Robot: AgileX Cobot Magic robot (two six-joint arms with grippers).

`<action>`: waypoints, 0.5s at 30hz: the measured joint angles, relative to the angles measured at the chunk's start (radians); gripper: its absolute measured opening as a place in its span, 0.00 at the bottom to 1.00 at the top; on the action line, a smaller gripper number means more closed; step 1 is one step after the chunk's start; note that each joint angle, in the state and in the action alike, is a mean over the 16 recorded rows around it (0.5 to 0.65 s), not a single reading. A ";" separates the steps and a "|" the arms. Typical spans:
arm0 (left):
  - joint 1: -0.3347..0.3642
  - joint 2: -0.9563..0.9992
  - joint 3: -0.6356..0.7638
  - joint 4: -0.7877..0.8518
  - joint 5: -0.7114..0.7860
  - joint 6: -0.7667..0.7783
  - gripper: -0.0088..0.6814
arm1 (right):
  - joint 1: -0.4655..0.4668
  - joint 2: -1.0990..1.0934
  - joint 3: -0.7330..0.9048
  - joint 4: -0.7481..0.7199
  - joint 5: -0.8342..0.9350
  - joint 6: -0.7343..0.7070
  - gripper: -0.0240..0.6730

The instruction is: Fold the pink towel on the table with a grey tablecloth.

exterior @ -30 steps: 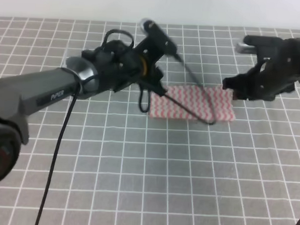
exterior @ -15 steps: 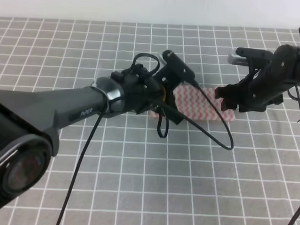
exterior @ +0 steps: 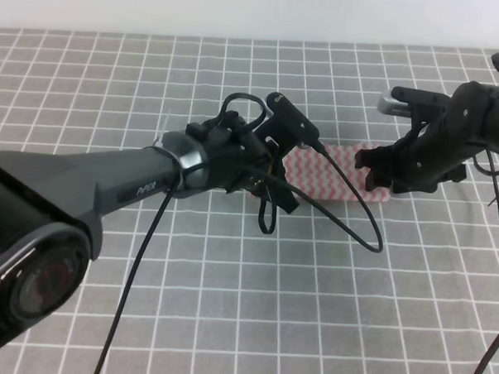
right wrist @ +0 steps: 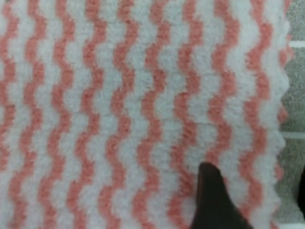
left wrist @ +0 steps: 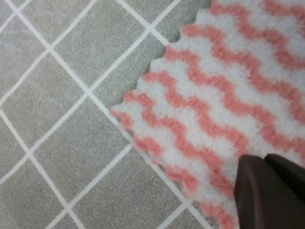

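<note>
1. Two arms are closing on one towel (exterior: 337,168), which is lying flat on the gridded grey table (exterior: 227,318) in the middle distance, between the two wrists.
2. Nearest the camera, the left arm is stretching across the foreground; its gripper (left wrist: 269,193) is pressing down at the towel's left end, having dropped from a raised pose a second ago. Two dark fingertips show side by side, so the jaws look together or nearly so.
3. Farther right, the right gripper (right wrist: 257,200) is settling over the towel's right edge, lower and closer in than a second ago. One dark fingertip (right wrist: 212,195) is resting on the stripes and another is showing just off the edge, so the jaws look parted, straddling that hem.
4. Both descents suggest the grasp is being set up; the fold itself is not yet begun.
5. The pinked edges are lying clear on the cloth, with bare grid all round and open room toward the far edge.
</note>
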 joint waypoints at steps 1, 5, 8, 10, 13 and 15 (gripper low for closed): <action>0.000 -0.001 0.000 0.000 0.000 0.000 0.02 | 0.000 0.002 0.000 0.002 -0.001 -0.001 0.44; 0.000 -0.002 0.000 0.001 0.000 0.000 0.02 | 0.000 0.003 -0.001 0.008 -0.002 -0.008 0.32; 0.000 -0.002 0.000 0.001 0.000 0.000 0.02 | -0.001 0.002 -0.001 0.008 -0.003 -0.014 0.23; 0.000 -0.003 0.000 0.001 0.001 0.000 0.02 | -0.001 -0.003 -0.002 0.008 -0.003 -0.020 0.18; 0.000 -0.001 0.000 0.001 0.003 0.000 0.02 | 0.000 -0.011 -0.007 0.010 -0.001 -0.032 0.10; 0.000 0.000 0.000 0.002 0.004 0.000 0.02 | 0.000 -0.019 -0.015 0.011 0.005 -0.043 0.07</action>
